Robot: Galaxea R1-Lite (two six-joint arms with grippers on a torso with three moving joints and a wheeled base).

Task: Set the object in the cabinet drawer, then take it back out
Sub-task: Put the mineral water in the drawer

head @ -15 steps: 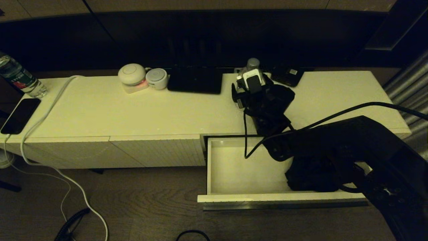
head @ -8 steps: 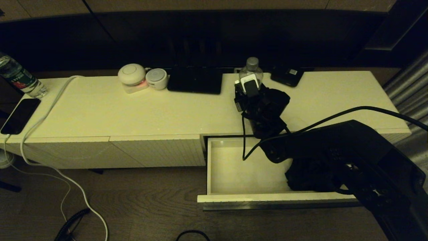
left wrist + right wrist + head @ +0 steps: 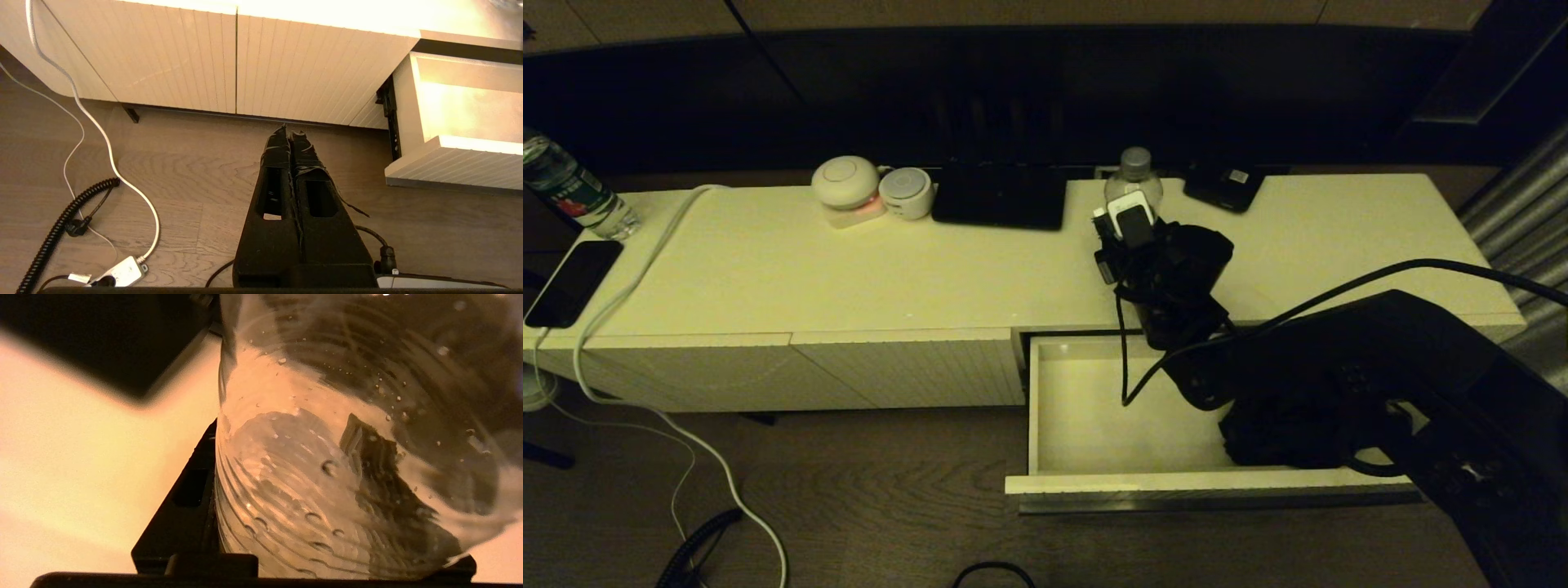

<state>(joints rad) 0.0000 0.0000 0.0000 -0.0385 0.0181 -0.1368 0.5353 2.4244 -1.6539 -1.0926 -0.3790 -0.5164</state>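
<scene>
**Q:** Bottle first: where is it?

**R:** Bottle [image 3: 1134, 175], clear plastic with a pale cap, stands upright on the cabinet [image 3: 849, 269] top, toward the back edge, above the open cabinet drawer [image 3: 1111, 408]. In the right wrist view it fills most of the picture, ribbed wall beaded with droplets.

**Q:** Does the right gripper have it?

**R:** The right gripper [image 3: 1131, 224] is at the bottle's body, just below the cap. In the right wrist view one dark finger [image 3: 192, 498] lies against the bottle's side and the other shows through the plastic on the far side, so the jaws sit around it at about its width. Whether they actually press it, I cannot tell.

**Q:** And the drawer?

**R:** Pulled out toward the robot, its pale floor showing, with the right arm crossing over its right part. A black cable from the arm hangs down over it.

**Q:** Left arm?

**R:** Parked low. The left gripper [image 3: 291, 132] points at the wooden floor in front of the ribbed panels, fingers pressed together with nothing between them.

**Q:** Anything else on the surface?

**R:** Two round white devices [image 3: 870, 192], a black flat slab [image 3: 1001, 196] and a small dark device [image 3: 1223, 186] along the back; a phone [image 3: 572, 282] at the far left, a second bottle [image 3: 568, 184] behind it.
</scene>
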